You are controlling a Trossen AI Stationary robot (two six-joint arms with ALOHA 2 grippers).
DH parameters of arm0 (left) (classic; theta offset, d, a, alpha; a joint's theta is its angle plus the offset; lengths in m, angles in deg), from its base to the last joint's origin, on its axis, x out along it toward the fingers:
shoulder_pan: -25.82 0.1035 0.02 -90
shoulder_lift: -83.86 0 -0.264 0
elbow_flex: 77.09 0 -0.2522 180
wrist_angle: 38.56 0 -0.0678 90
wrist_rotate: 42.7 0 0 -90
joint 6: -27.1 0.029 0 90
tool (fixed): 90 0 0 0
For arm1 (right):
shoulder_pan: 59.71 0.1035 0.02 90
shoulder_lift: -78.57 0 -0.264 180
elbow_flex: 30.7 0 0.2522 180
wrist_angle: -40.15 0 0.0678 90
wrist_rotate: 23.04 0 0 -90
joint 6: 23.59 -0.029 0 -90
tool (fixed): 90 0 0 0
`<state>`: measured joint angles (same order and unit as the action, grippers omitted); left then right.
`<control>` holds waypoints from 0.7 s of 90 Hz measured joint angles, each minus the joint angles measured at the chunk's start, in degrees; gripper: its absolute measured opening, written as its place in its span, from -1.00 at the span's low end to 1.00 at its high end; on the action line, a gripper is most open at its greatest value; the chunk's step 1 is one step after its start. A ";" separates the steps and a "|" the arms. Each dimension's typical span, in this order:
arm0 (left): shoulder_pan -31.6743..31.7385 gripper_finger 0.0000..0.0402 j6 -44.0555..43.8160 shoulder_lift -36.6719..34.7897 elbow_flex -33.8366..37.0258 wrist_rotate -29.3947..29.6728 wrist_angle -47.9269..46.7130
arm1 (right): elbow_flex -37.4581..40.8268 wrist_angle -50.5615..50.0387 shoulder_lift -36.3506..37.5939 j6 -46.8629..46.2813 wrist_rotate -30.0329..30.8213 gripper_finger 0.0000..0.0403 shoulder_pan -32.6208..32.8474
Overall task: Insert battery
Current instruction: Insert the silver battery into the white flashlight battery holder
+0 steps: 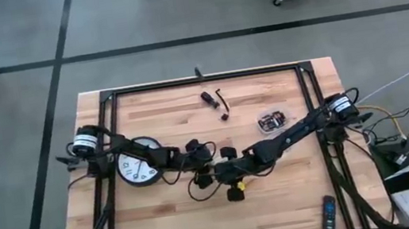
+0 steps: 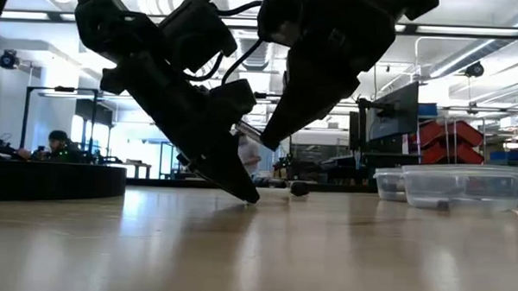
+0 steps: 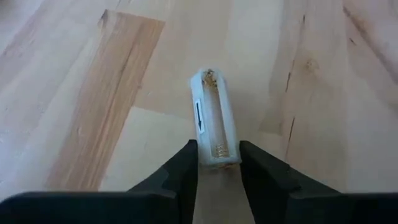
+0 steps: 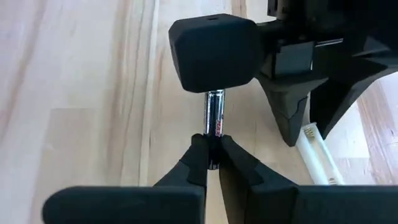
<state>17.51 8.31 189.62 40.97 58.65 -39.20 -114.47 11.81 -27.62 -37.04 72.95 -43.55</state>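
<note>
Mid-table, left gripper (image 3: 217, 163) clamps battery holder (image 3: 214, 118); right gripper (image 4: 212, 152) pinches battery (image 4: 215, 113).

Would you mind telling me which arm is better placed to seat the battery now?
The right: its claw already pinches the battery, while the left claw grips the empty holder and should steady it.

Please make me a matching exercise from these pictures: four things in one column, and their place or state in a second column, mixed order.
Things:
1. battery
2. battery holder
3. clock
4. remote control

Places or states:
A. lies near the table's front right corner
B. gripped by the right pincer
C. lies under the left arm
D. empty, gripped by the left pincer

Pairs: 1-B, 2-D, 3-C, 4-A
</note>
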 joint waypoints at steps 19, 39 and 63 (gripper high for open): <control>0.04 -0.51 -0.02 0.00 0.00 0.09 -0.08 | -0.03 -0.61 0.43 0.55 -0.29 -0.99 0.11; 0.07 -0.51 0.02 0.00 0.00 0.18 -0.13 | -0.21 -0.11 2.75 1.20 -0.21 -0.99 0.11; 0.07 -0.51 0.02 0.00 0.00 0.20 -0.11 | -0.08 -1.65 2.59 0.68 0.06 -0.99 0.09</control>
<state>17.57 8.33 189.62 40.97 58.85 -39.31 -114.54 10.16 -25.03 -36.36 73.01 -43.46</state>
